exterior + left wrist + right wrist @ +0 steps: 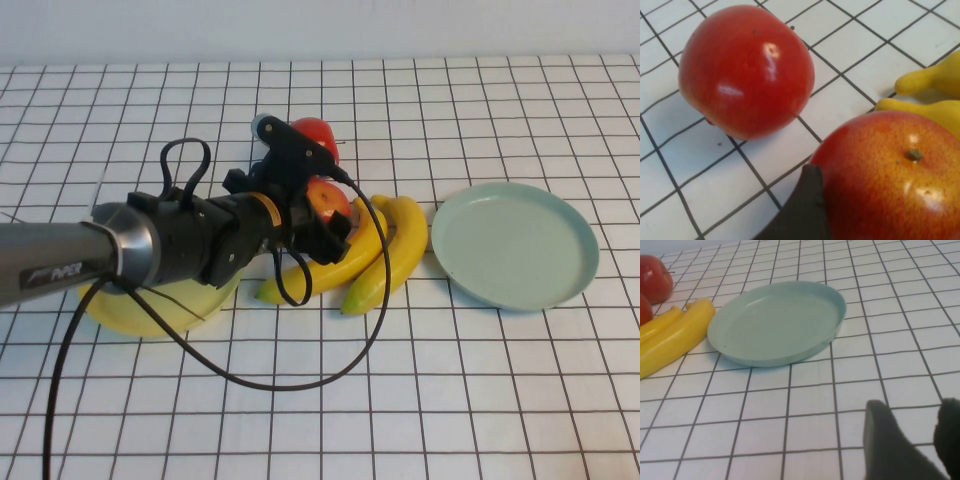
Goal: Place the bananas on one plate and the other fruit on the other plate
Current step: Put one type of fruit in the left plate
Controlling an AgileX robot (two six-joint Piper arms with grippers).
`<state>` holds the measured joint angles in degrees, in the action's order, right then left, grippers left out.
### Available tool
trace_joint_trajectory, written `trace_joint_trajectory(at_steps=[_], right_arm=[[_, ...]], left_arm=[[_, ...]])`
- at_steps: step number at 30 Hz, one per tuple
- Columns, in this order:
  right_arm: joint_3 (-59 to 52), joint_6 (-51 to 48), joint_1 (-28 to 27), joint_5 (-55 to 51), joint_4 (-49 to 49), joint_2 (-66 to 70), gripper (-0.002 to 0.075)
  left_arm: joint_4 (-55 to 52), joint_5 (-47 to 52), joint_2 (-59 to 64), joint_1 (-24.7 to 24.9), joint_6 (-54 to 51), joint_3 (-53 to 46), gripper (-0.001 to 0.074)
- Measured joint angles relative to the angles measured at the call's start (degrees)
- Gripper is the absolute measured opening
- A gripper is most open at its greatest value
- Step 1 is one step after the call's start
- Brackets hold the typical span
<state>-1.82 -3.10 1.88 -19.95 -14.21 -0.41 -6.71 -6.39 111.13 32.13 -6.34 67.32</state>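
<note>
My left gripper (325, 215) is open around a red apple with yellowish patches (328, 203), just beside the bananas. In the left wrist view one dark finger (807, 205) stands beside that apple (890, 175). The second red apple (316, 135) stands on the table behind it (745, 70). Two yellow bananas (385, 262) lie side by side between the apples and the pale blue-green plate (515, 243). The yellow plate (150, 308) lies under my left arm. My right gripper (922, 440) is open and empty, low over the table near the blue-green plate (777, 322); it is outside the high view.
A black cable (260, 375) loops from the left arm over the table in front of the yellow plate. The table is white with a black grid. The bananas (675, 335) and both apples (655, 277) show at the edge of the right wrist view.
</note>
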Motion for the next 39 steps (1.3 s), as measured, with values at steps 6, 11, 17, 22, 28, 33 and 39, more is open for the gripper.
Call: trace_joint_trajectory(at_steps=[6, 11, 17, 22, 28, 33, 39], right_arm=[[0.0, 0.0, 0.0, 0.0, 0.0, 0.0, 0.0211], [0.0, 0.0, 0.0, 0.0, 0.0, 0.0, 0.0211], [0.0, 0.0, 0.0, 0.0, 0.0, 0.0, 0.0211], [0.0, 0.0, 0.0, 0.0, 0.0, 0.0, 0.0211], [0.0, 0.0, 0.0, 0.0, 0.0, 0.0, 0.0211], [0.0, 0.0, 0.0, 0.0, 0.0, 0.0, 0.0211], [0.0, 0.0, 0.0, 0.0, 0.0, 0.0, 0.0211]], left_arm=[[0.0, 0.0, 0.1, 0.0, 0.2, 0.0, 0.0666], [0.0, 0.3, 0.1, 0.0, 0.2, 0.0, 0.0550], [0.0, 0.7, -0.2, 0.0, 0.2, 0.0, 0.0536], [-0.7, 1.0, -5.4, 0.0, 0.2, 0.0, 0.0536], [-1.6, 7.5, -15.5, 0.0, 0.2, 0.0, 0.0536], [-1.6, 21.7, -20.6, -1.2, 0.5, 0.0, 0.0536], [-1.6, 33.5, -21.1, -6.5, 2.5, 0.0, 0.0536]])
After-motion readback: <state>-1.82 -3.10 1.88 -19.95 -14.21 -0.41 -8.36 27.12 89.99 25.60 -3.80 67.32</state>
